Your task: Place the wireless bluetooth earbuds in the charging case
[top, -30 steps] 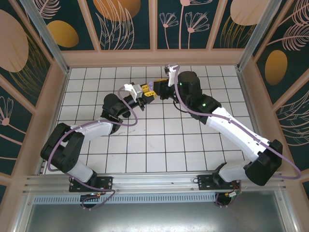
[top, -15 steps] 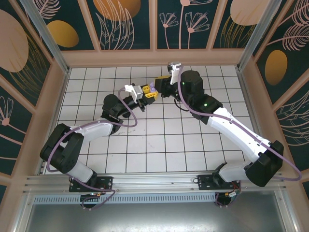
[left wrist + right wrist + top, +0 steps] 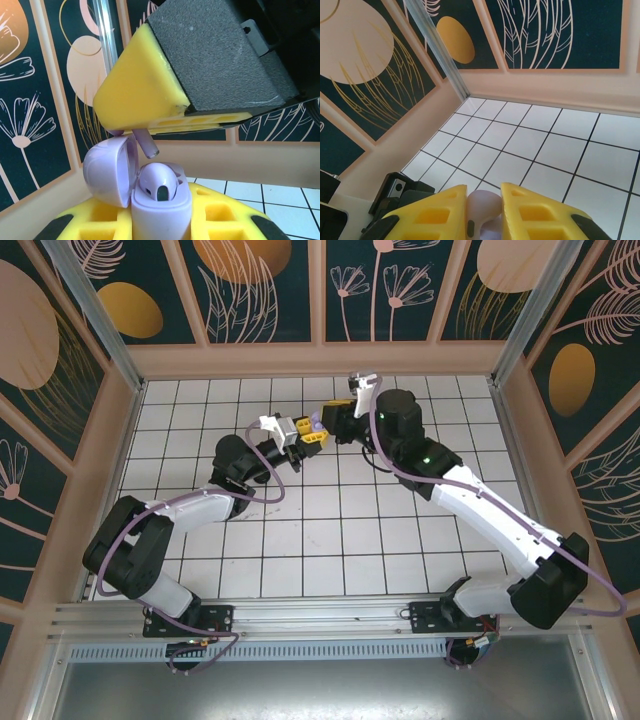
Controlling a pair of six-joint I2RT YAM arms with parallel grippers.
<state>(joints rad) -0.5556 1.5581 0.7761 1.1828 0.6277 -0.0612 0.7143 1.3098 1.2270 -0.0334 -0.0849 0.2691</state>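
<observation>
A: What do the arms look like?
B: The left arm (image 3: 190, 512) and right arm (image 3: 485, 502) have white links, black joint housings and a lilac cable (image 3: 185, 498) along each.
A: And the tips?
B: The left end effector (image 3: 308, 436) and right end effector (image 3: 331, 420) carry yellow fingers (image 3: 432, 210) with rectangular cut-outs. Green lights (image 3: 424, 453) glow on the right arm.

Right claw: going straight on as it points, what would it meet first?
Probably the open lavender case in the left claw; the lavender earbud in the right claw hangs just above it.
</observation>
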